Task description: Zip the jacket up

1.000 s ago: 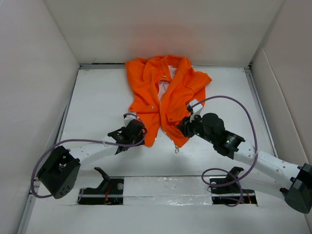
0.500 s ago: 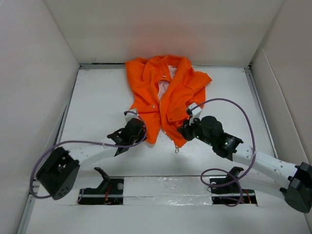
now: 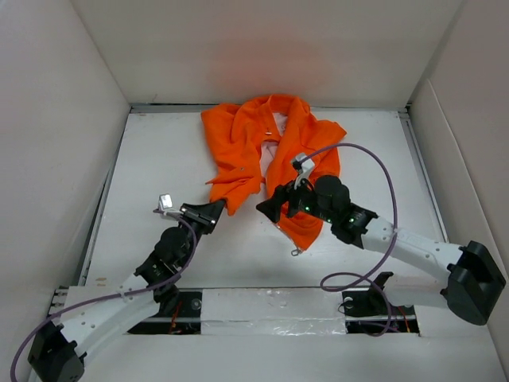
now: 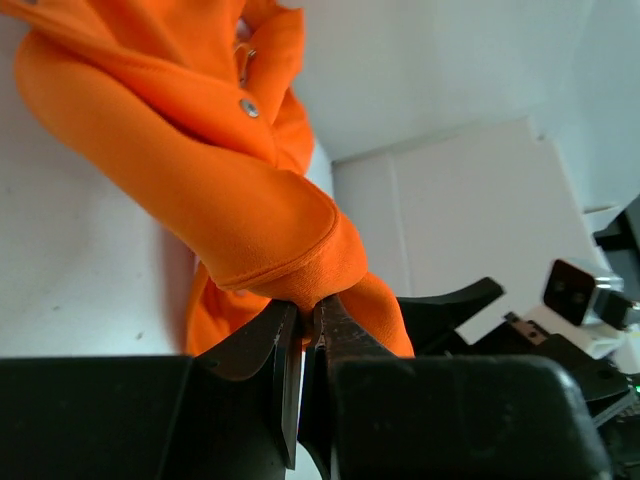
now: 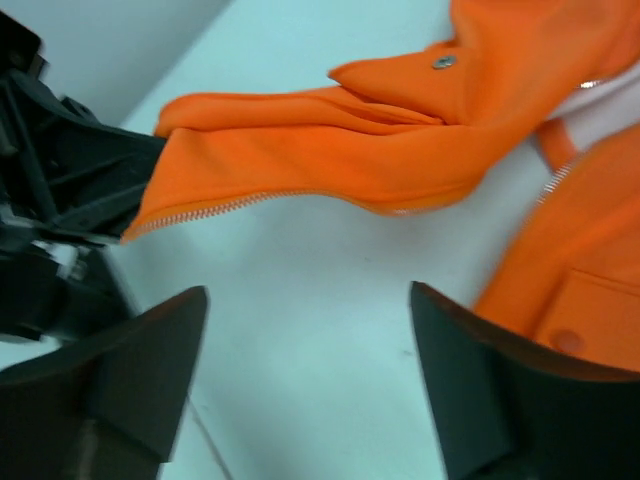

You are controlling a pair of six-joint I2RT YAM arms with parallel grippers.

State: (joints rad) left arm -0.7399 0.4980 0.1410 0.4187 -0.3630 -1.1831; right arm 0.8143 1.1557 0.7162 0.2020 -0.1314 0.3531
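Observation:
The orange jacket (image 3: 290, 155) lies unzipped at the back of the table, its pale lining (image 3: 269, 151) showing between the front panels. My left gripper (image 3: 215, 210) is shut on the lower corner of the left panel (image 4: 230, 210), which stretches out from the pinch (image 4: 310, 300). My right gripper (image 3: 267, 208) is open over bare table between the two panels, holding nothing (image 5: 310, 330). In the right wrist view the left panel's zipper teeth (image 5: 230, 203) run along its edge. A small metal pull (image 3: 296, 252) hangs below the right panel's hem.
White walls (image 3: 71, 119) enclose the table on the left, back and right. A purple cable (image 3: 382, 171) loops over the right arm. The arm bases sit along the near edge (image 3: 270, 306).
The right gripper has opened, let go of the right panel and moved left. The left gripper has shut on the left panel's corner and lifted it; the jacket has shifted.

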